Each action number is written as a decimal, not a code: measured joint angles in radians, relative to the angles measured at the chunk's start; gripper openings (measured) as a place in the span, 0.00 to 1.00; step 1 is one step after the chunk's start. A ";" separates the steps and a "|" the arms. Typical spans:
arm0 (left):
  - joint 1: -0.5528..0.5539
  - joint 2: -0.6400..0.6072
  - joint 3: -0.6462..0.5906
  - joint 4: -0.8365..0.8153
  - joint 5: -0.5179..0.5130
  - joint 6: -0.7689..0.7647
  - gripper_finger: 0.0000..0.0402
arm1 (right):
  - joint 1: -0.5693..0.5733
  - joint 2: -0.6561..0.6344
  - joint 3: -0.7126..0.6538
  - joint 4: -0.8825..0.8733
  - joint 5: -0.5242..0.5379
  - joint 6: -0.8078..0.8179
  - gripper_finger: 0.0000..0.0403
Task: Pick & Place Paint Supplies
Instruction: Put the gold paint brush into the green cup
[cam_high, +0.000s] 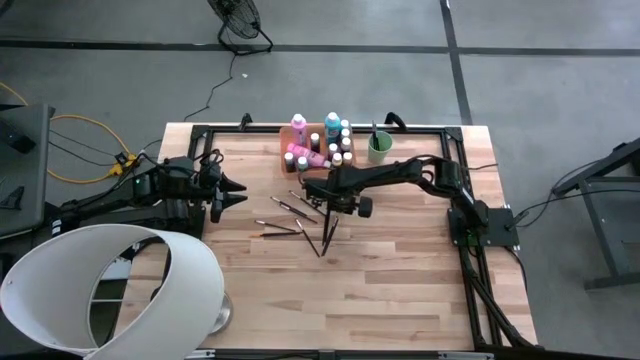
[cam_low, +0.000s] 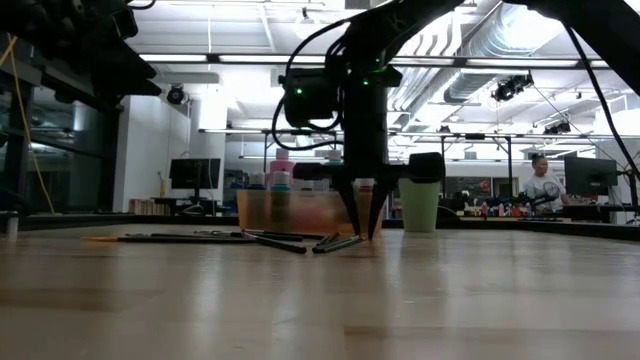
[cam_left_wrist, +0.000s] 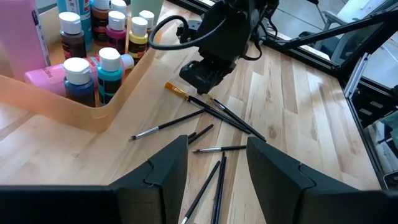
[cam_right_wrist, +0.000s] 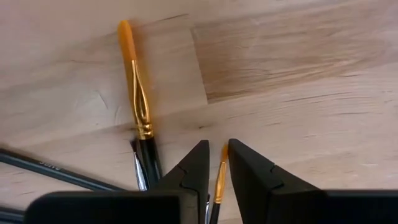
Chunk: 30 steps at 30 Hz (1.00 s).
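Observation:
Several thin dark-handled paintbrushes (cam_high: 290, 215) lie scattered on the wooden table in front of the orange tray (cam_high: 300, 150), which holds paint bottles (cam_high: 330, 125) with white caps. My right gripper (cam_right_wrist: 218, 152) points down over the brushes, part open around one brush with an orange tip (cam_right_wrist: 224, 152). A second brush with a gold ferrule (cam_right_wrist: 138, 93) lies beside it. At the table's left my left gripper (cam_left_wrist: 217, 162) waits above the wood, open, touching nothing. My right gripper is about to pinch the paintbrush just behind its orange bristle end (cam_right_wrist: 220, 180) between its two fingers. The fingers come from above, pointing down, one on each side of the thin shaft. The brush lies flat on the table; its handle is hidden under the gripper.
A light green cup (cam_high: 379, 148) stands right of the tray at the far edge. A black frame rail (cam_high: 320, 128) runs along the far and right sides. A large white lamp shade (cam_high: 110, 290) covers the near left corner. Bare wood lies toward the near edge.

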 joint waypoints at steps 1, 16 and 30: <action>0.000 0.000 0.000 0.000 0.000 0.000 0.40 | 0.000 -0.002 -0.015 0.016 -0.008 0.002 0.13; 0.000 0.000 0.000 -0.003 0.001 0.000 0.40 | 0.010 0.002 -0.045 0.051 -0.017 -0.030 0.13; 0.000 0.000 0.000 -0.003 0.005 0.000 0.40 | 0.012 0.002 -0.047 0.047 -0.017 -0.069 0.01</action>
